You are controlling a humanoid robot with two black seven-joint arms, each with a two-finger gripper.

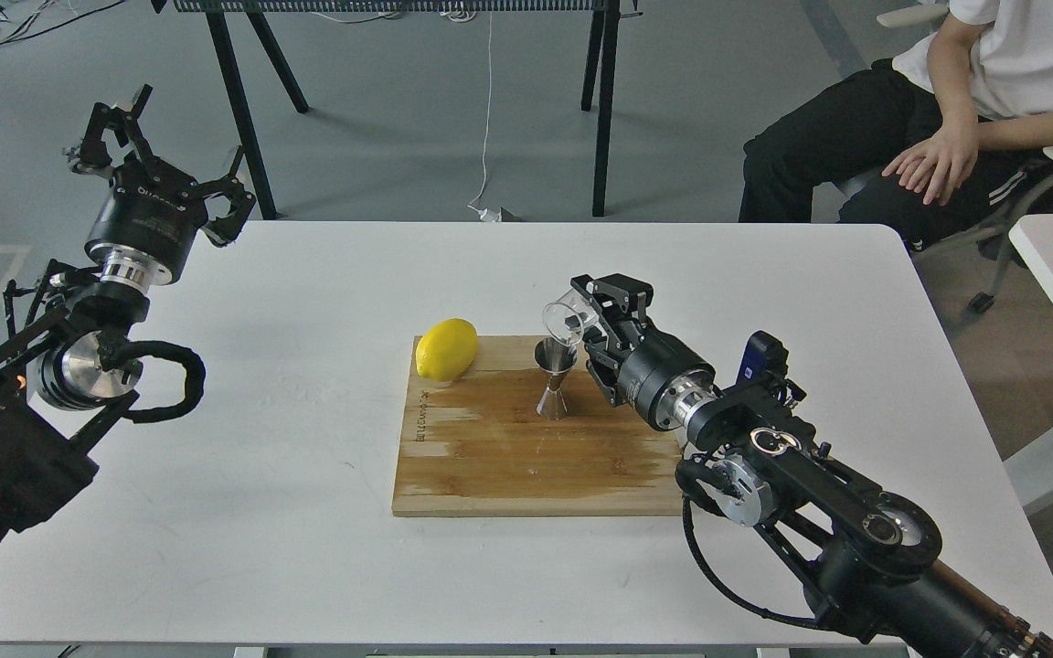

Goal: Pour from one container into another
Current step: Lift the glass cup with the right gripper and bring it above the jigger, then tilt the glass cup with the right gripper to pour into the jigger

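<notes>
The steel jigger (554, 379) stands upright on the wooden cutting board (526, 466), near its middle. My right gripper (592, 315) is shut on the clear glass cup (568, 320), which is tipped on its side with its mouth facing left and down, right above the jigger's open top. Whether anything is in the cup or flowing from it is too small to tell. My left gripper (156, 151) hangs open over the table's far left corner, well away from the board, holding nothing.
A yellow lemon (446, 349) lies on the board's back left corner. The white table (261, 457) carries the board at its middle. A seated person (947, 119) is beyond the far right corner; black table legs (604, 110) stand behind.
</notes>
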